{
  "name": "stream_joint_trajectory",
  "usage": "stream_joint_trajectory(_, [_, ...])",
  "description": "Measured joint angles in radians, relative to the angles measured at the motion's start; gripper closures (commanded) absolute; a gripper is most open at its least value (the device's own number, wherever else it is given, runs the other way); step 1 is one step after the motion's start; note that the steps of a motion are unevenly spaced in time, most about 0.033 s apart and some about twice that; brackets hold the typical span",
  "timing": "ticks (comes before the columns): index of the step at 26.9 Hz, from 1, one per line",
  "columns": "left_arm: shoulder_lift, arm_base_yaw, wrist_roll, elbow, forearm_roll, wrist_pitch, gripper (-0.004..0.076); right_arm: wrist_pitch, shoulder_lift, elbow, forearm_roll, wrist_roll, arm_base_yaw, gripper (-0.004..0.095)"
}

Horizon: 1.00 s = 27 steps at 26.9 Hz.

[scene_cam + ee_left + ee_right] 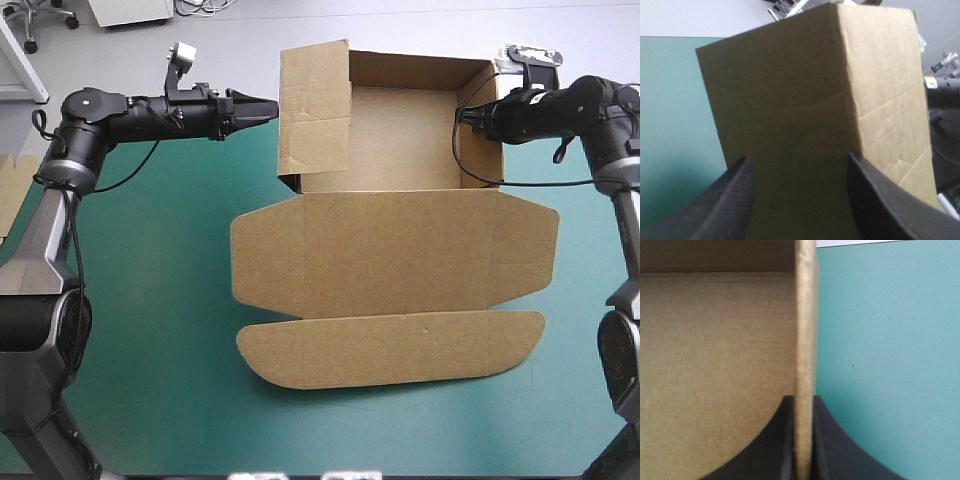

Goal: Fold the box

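We see the brown box (400,135) as an open tray in the upper middle of the high view, its far and right walls raised around a bare floor. Its left wall (314,110) stands upright as a taller, creased panel. The lid (395,250) lies flat across the centre of the frame, wider than the tray, with an angled ear at each side. Below a crease, a long tuck flap (395,350) with rounded ends lies flat in the lower middle.
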Motion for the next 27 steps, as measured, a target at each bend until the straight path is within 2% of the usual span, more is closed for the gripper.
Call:
stream_joint_trajectory(10, [0.000, -0.053, -0.024, -0.022, 0.066, 0.014, 0.0323, 0.000, 0.000, 0.000, -0.005, 0.007, 0.000, 0.0921])
stream_joint_trajectory(27, [-0.004, -0.093, -0.033, -0.050, 0.038, 0.014, 0.0323, -0.003, 0.000, 0.000, -0.009, 0.012, 0.000, 0.0921])
